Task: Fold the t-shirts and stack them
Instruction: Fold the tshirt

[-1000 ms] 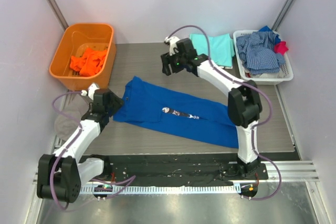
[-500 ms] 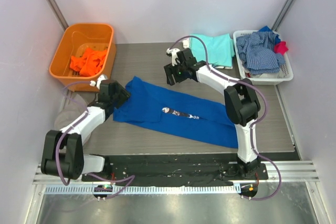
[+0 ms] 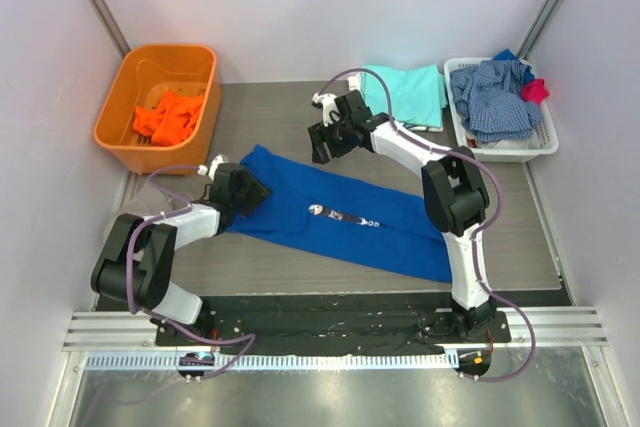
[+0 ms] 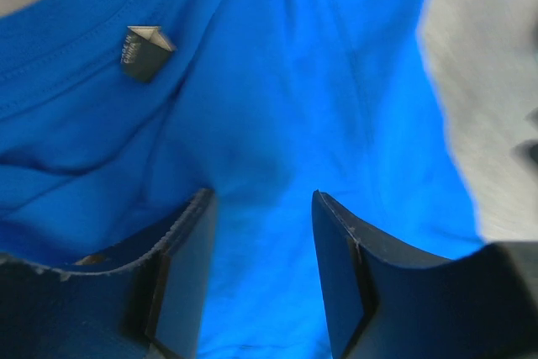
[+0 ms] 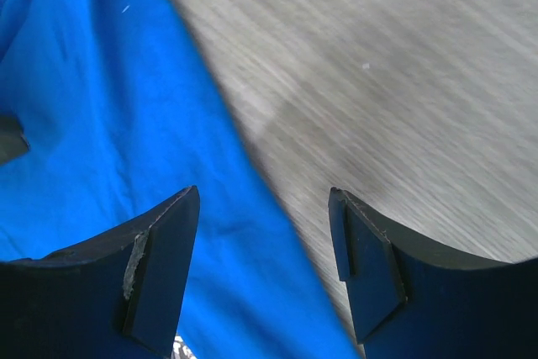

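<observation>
Early days: aqua tee (image 3: pixel 405 93) folded, upper right
blue tee (image 3: pixel 345 219) partly folded, centre; left gripper (image 3: pixel 250 190), right gripper (image 3: pixel 323 141) both agape, empty

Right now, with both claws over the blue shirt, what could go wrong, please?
The right claw stands open astride the edge of the blue t-shirt, half over the table; closing there may catch only a thin hem and slip. The left claw hangs open over layered cloth near the neck label, so it might pinch just one layer.
</observation>
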Motion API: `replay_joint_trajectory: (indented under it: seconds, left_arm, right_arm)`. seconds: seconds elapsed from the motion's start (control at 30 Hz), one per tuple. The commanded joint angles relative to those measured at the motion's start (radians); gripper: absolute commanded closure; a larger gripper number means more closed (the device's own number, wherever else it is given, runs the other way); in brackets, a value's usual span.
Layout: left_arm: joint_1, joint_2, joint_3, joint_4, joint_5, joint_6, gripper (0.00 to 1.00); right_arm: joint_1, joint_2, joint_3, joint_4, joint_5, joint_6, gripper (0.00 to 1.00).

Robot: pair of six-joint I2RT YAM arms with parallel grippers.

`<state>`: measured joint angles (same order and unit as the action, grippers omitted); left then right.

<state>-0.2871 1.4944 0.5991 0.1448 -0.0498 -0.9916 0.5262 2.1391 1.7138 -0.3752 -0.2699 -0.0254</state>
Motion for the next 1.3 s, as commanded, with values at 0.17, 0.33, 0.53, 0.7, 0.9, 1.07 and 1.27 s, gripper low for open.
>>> replay_joint_trajectory:
  seconds: [0.17, 0.33, 0.53, 0.7, 0.9, 1.07, 1.27]
  left_arm:
    - [-0.003, 0.044, -0.051, 0.081, -0.013, -0.019, 0.46]
    - [-0.003, 0.027, -0.053, 0.067, -0.021, -0.018, 0.45]
    - [-0.004, 0.023, -0.050, 0.052, -0.025, -0.016, 0.45]
    - [-0.004, 0.020, -0.056, 0.047, -0.030, -0.016, 0.45]
    - [-0.004, 0.020, -0.061, 0.042, -0.042, -0.016, 0.45]
    - [-0.004, 0.020, -0.061, 0.039, -0.045, -0.016, 0.45]
    - [-0.003, 0.015, -0.067, 0.030, -0.053, -0.015, 0.45]
  right_arm:
    - [0.003, 0.065, 0.063, -0.059, -0.106, -0.057, 0.30]
    - [0.003, 0.099, 0.084, -0.082, -0.127, -0.062, 0.35]
    - [0.003, 0.119, 0.083, -0.091, -0.170, -0.064, 0.38]
    - [0.003, 0.136, 0.089, -0.100, -0.202, -0.062, 0.47]
    - [0.003, 0.162, 0.112, -0.119, -0.201, -0.059, 0.89]
    - [0.000, 0.160, 0.113, -0.097, -0.095, -0.024, 0.99]
    - [-0.009, 0.156, 0.116, -0.080, 0.053, 0.016, 0.99]
